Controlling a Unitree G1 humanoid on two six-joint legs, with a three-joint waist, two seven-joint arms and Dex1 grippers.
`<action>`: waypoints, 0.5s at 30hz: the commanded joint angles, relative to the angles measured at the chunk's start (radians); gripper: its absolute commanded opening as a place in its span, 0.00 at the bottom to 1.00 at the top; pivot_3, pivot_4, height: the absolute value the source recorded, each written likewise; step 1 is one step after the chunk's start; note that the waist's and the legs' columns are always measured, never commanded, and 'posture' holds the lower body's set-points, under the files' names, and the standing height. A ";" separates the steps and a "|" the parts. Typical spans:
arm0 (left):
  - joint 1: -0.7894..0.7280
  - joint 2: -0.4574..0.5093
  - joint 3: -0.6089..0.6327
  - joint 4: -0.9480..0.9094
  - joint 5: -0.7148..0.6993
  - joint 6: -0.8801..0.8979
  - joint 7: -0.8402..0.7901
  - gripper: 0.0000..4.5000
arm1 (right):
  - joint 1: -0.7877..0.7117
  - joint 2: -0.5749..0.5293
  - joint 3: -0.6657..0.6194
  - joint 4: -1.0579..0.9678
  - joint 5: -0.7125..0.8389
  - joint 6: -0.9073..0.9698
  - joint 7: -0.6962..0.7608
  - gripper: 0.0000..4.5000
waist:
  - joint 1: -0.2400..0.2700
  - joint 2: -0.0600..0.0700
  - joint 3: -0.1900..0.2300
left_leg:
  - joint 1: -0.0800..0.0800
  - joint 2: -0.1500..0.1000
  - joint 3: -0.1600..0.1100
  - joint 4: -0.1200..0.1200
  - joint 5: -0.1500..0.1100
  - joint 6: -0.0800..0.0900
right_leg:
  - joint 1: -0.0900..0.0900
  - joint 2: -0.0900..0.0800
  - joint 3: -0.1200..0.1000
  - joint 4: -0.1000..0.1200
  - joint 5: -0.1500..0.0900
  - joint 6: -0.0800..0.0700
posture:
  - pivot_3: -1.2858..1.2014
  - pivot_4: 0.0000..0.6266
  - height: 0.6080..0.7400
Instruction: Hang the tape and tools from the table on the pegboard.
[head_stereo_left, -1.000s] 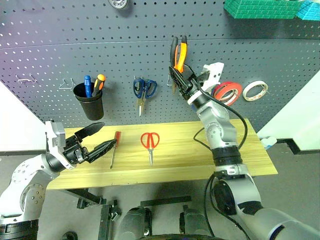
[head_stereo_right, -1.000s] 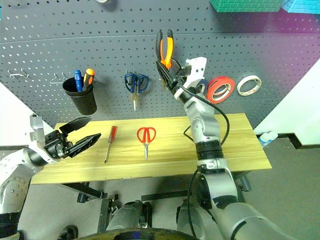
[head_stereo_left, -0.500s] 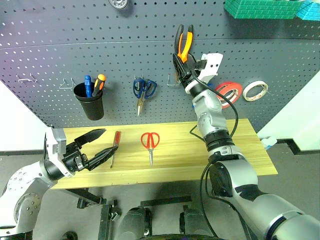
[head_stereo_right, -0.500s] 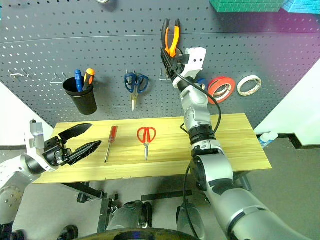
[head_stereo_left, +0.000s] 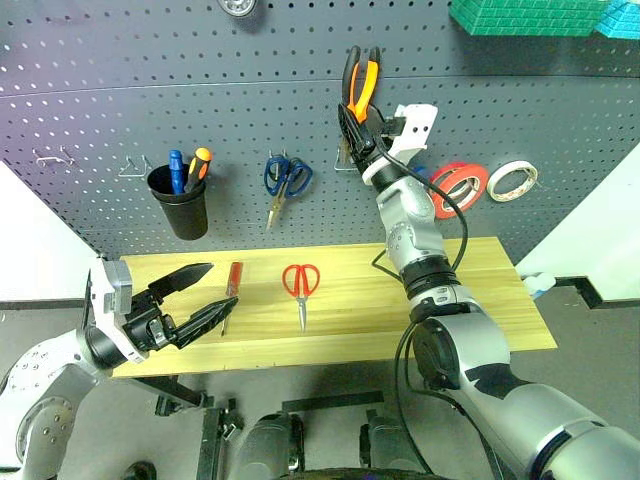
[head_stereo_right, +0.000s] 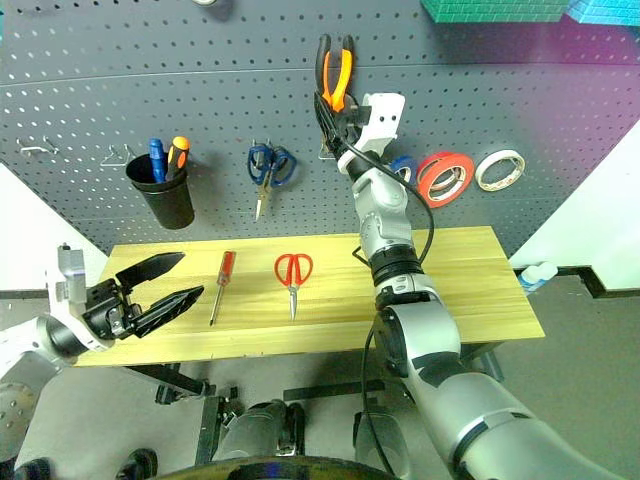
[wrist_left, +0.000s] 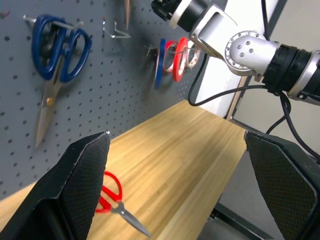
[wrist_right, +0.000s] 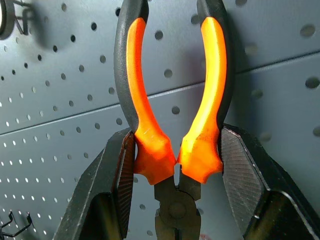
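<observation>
My right gripper (head_stereo_left: 358, 132) is raised against the dark grey pegboard (head_stereo_left: 150, 90) and is shut on the orange-and-black pliers (wrist_right: 172, 110), whose handles point up. A bare hook (head_stereo_left: 343, 166) sticks out just beside it. The red-handled screwdriver (head_stereo_left: 231, 290) and the red-handled scissors (head_stereo_left: 299, 284) lie on the wooden table (head_stereo_left: 480, 300). Near the table's front left corner my left gripper (head_stereo_left: 222, 283) stands open and holds nothing, just left of the screwdriver. The red tape (head_stereo_left: 458, 186) hangs on the pegboard to the right of my right arm.
Blue-handled scissors (head_stereo_left: 288, 178) hang on the board. A black cup (head_stereo_left: 180, 205) holds a blue and an orange screwdriver. A whitish roll (head_stereo_left: 512, 180) hangs far right, and a blue roll (head_stereo_right: 402, 165) shows behind my arm. Green bins (head_stereo_left: 520, 15) sit at the top right.
My right gripper has shifted the pliers a little at the pegboard, at about the same height. The left gripper has drawn back a little toward the table's front edge and stayed open.
</observation>
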 joint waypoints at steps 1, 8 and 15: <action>0.023 0.016 0.039 -0.055 -0.033 0.006 0.006 1.00 | -0.041 -0.009 -0.003 -0.034 -0.005 -0.029 -0.005 0.47 | 0.000 0.001 0.003 | 0.000 0.000 0.000 0.000 -0.001 0.001 | 0.000 0.000 0.000 0.000 0.000 0.000 | 0.57 0.18 1.00; 0.044 0.021 0.040 -0.085 -0.058 0.029 0.025 1.00 | -0.063 -0.020 -0.013 -0.042 -0.004 -0.030 -0.030 0.47 | -0.001 0.005 0.019 | 0.000 0.000 0.000 0.000 -0.001 0.002 | 0.000 -0.001 0.000 0.000 -0.001 -0.002 | 0.57 0.22 1.00; 0.053 0.032 0.050 -0.104 -0.076 0.046 0.035 1.00 | -0.061 -0.031 -0.016 -0.069 -0.001 -0.028 -0.043 0.47 | -0.001 0.007 0.032 | 0.000 0.000 0.000 0.000 -0.001 0.002 | 0.000 -0.002 0.000 0.000 -0.001 -0.002 | 0.57 0.25 1.00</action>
